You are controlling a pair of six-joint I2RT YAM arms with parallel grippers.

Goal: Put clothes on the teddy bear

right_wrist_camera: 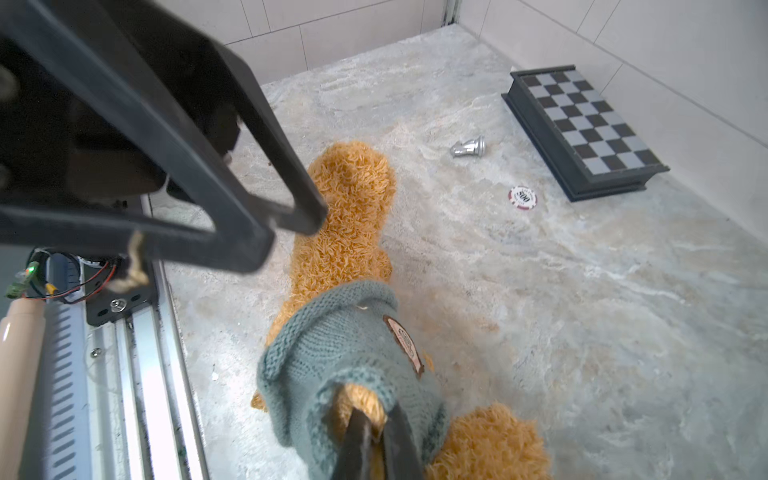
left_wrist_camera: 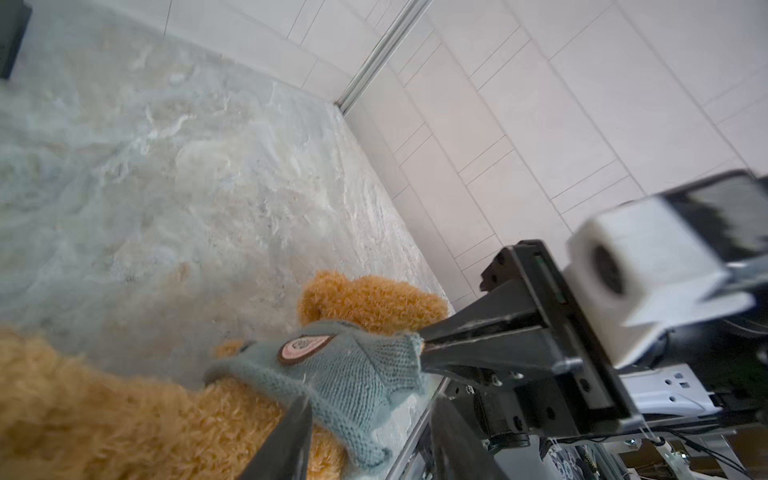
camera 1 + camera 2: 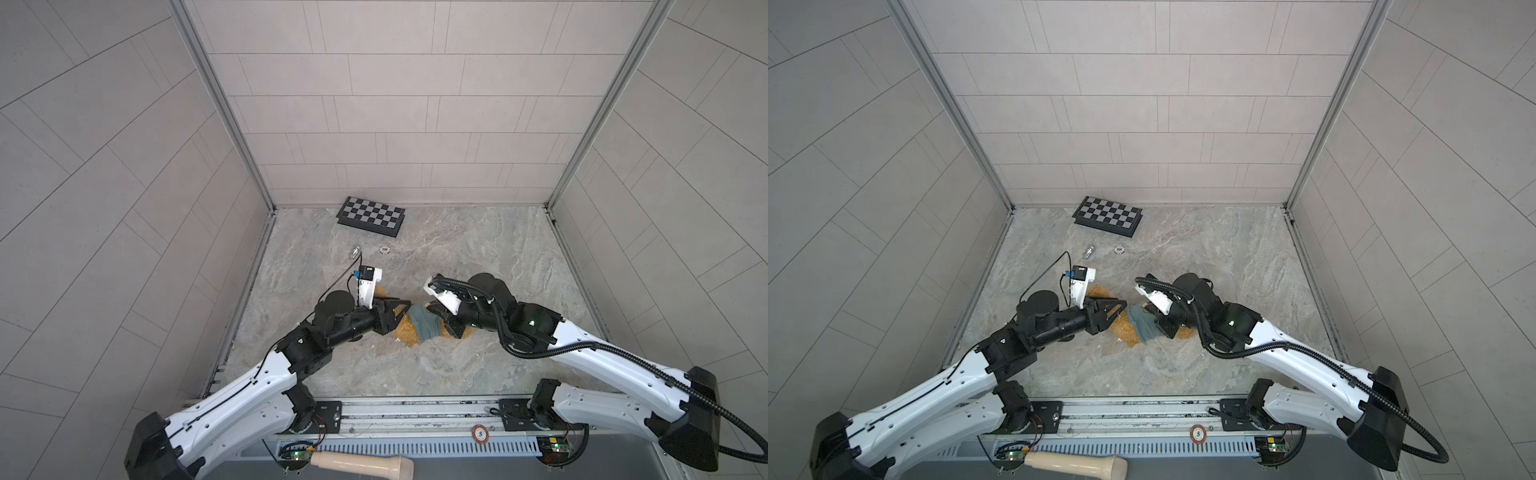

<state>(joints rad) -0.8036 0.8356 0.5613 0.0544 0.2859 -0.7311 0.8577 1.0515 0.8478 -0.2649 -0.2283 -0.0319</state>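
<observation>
The teddy bear (image 3: pixel 403 334) lies on the marble table (image 3: pixel 478 257), in the near middle, between the two grippers. A teal knitted sweater (image 1: pixel 340 345) covers its body, and golden fur shows at both ends. The right gripper (image 1: pixel 376 419) has its fingers pressed together on the sweater, at an opening where a tuft of fur comes out. The left gripper (image 1: pixel 291 235) is just left of the bear with its fingers spread; in the left wrist view part of the sweater shows between them. A chessboard (image 3: pixel 371 216) lies at the far wall. A silver chess piece (image 1: pixel 468 147) and a poker chip (image 1: pixel 522 198) lie near it.
</observation>
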